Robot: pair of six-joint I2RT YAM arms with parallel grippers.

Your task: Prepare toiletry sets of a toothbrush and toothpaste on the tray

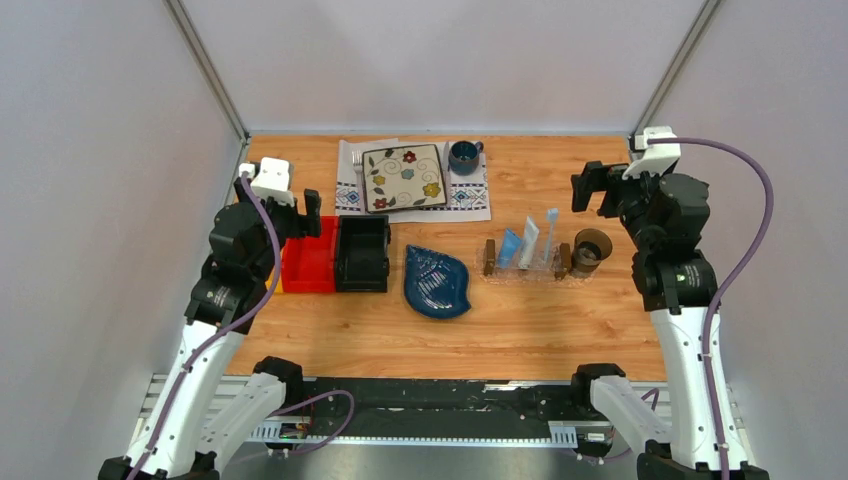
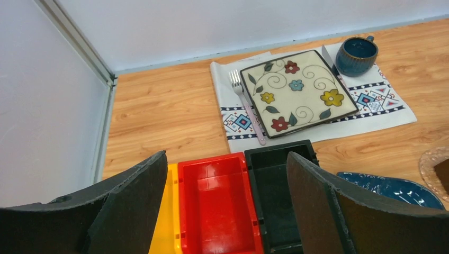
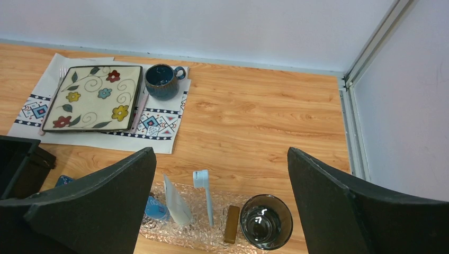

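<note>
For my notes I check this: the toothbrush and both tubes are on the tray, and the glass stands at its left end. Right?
No. The glass stands at the right end of the tray, as the top view shows. The toothbrush, the blue tube and the white tube are on it.

Red bin (image 2: 219,211), flowered cream plate (image 2: 296,92), pale blue toothbrush (image 3: 207,203).

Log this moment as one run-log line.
left fingers: open, empty, by red bin | right fingers: open, empty, near tray | tray: holds toothbrush, blue toothpaste, white toothpaste
</note>
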